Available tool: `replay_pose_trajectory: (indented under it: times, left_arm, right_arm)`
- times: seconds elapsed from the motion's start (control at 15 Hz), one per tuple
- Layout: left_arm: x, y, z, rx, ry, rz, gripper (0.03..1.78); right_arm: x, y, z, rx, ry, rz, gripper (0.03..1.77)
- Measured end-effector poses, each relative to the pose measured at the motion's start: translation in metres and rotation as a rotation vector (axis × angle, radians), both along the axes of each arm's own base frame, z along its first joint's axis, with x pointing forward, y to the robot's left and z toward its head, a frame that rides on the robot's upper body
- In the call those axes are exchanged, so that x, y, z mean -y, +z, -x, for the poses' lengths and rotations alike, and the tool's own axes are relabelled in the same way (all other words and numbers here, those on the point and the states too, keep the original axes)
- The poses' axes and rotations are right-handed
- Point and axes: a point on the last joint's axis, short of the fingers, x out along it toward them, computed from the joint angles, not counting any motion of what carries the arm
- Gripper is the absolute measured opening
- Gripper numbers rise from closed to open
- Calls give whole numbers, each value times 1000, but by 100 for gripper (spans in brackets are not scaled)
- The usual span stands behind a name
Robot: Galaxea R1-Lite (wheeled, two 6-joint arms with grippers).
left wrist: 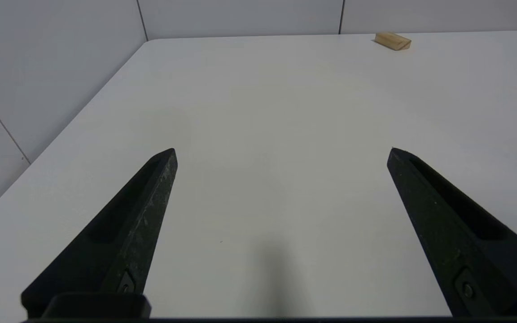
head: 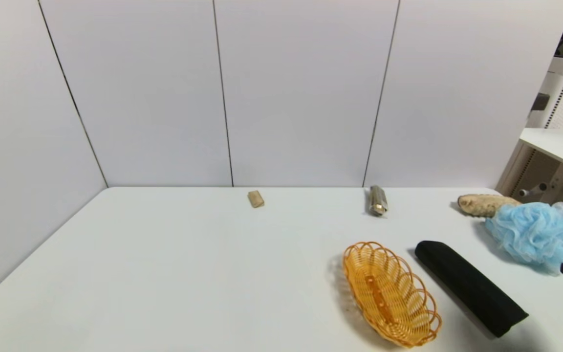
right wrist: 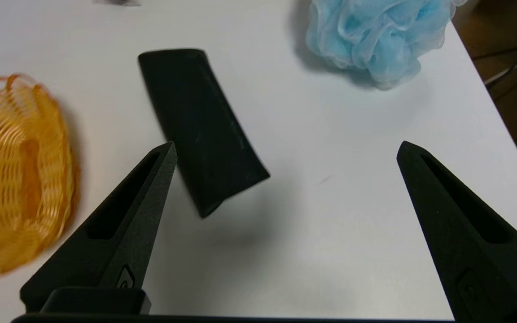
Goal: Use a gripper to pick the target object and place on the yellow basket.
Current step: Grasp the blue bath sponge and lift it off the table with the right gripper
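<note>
The blue bath pouf [head: 538, 234] sits right at the worktop's right edge, toward the far corner, with a tan rough lump [head: 484, 204] touching its far side. The right gripper [right wrist: 285, 148] hangs above the near right part of the worktop with its fingers spread wide and nothing between them, pointed roughly at the gap between the pouf and the long black folded cloth [right wrist: 200, 125]. In the head view only a dark sliver of it shows at the right edge, just beside the pouf.

The worry, as I see it, is that edge: a clumsy push from the inner side could roll the soft ball off the table (it looks light and springy). A shallow pinch might also catch only a few ruffles and let it slip on the way over.

The black cloth lies between the pouf and the yellow basket [head: 389, 293], which stands near the front edge, so a low carry could drag across it. The basket is shallow and no wider than the pouf, so a sloppy drop may bounce out.

A small wooden block [head: 255, 198] and a metallic cylinder [head: 378, 200] rest by the far edge, out of the way. The left gripper [left wrist: 281, 150] is parked over the left side, fingers wide apart.
</note>
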Motion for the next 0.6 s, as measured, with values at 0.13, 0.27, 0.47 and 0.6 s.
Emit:
replay_pose_trajectory:
  times: [0.13, 0.27, 0.47, 0.6]
  left_arm:
    - [0, 0, 0, 0, 0, 0, 169]
    - [0, 0, 0, 0, 0, 0, 169]
    - [0, 0, 0, 0, 0, 0, 169]
    - [0, 0, 0, 0, 0, 0, 169]
  right_arm:
    - [12, 13, -49, -63, -42, -4, 169]
    - [28, 18, -101, -111, -72, 6, 169]
    - [60, 5, -160, -192, -106, 41, 169]
    - [84, -10, -190, -240, -132, 55, 169]
